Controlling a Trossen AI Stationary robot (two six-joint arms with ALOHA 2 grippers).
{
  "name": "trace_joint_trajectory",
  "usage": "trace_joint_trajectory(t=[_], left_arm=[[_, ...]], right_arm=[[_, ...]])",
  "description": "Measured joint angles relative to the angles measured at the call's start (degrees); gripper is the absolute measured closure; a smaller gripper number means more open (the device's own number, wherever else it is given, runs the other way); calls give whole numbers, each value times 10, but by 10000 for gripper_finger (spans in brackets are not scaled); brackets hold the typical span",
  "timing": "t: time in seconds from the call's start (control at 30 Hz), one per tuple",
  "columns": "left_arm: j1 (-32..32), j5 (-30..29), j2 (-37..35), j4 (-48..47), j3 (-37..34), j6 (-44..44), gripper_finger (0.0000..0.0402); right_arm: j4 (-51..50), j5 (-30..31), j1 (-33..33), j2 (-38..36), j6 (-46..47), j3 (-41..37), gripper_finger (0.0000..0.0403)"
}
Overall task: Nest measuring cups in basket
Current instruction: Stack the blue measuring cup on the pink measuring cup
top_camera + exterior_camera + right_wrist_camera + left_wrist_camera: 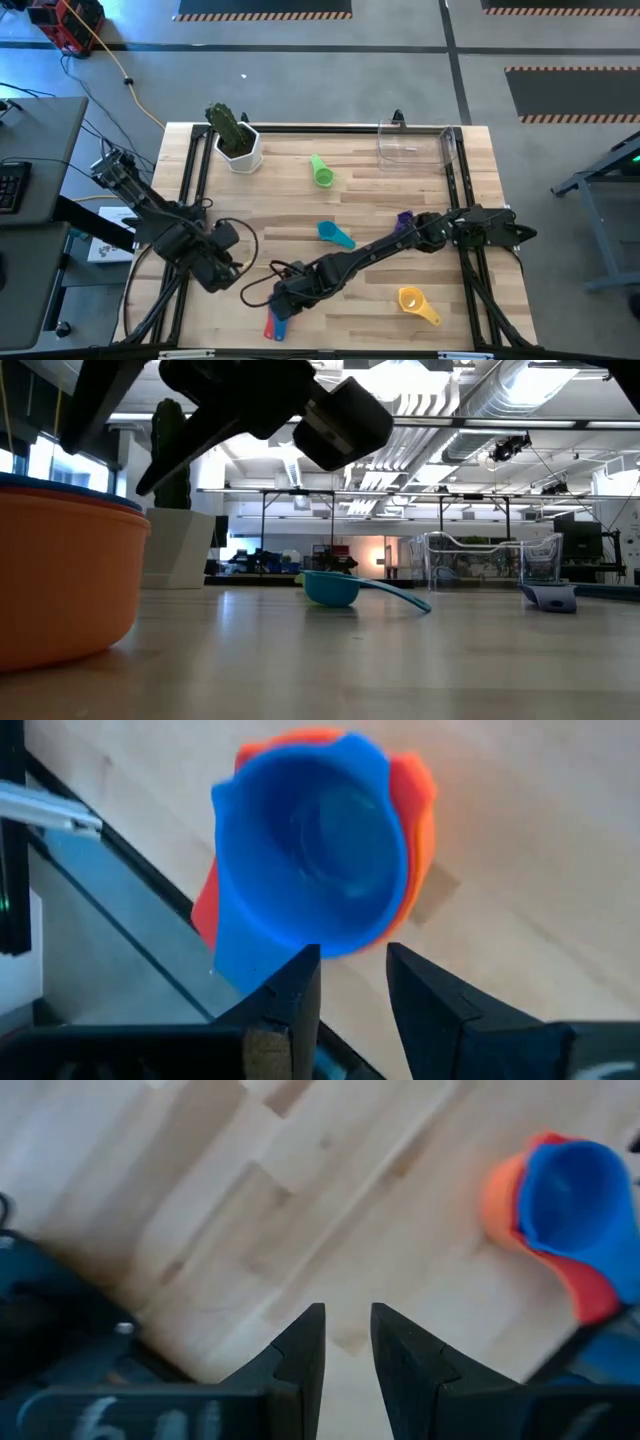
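Note:
Three cups sit nested near the table's near edge: blue cup [320, 850] inside red inside orange, with their handles [274, 326] pointing toward the near edge. My right gripper [353, 970] [284, 300] hovers just over this stack, open by a narrow gap, with the blue rim right ahead of its fingertips. My left gripper [348, 1325] [232, 268] waits to the stack's left, also open by a narrow gap. The green [321, 172], teal [335, 235] and yellow [418, 303] cups lie loose on the table. The purple cup [403, 219] is partly hidden by my right arm. The clear basket [415, 145] stands at the far edge.
A white pot with a green plant [237, 142] stands at the far left of the table. My right arm [380, 250] stretches across the table's middle from right to near left. Black cables [262, 285] lie between the two grippers. Bare wood shows between the teal cup and the basket.

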Motion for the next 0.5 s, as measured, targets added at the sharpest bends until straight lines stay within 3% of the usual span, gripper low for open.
trace_joint_trajectory(t=[0.5], left_arm=[[-74,-7,86,85,0,-98,328]], right_arm=[[9,49,47,-1,33,0,295]])
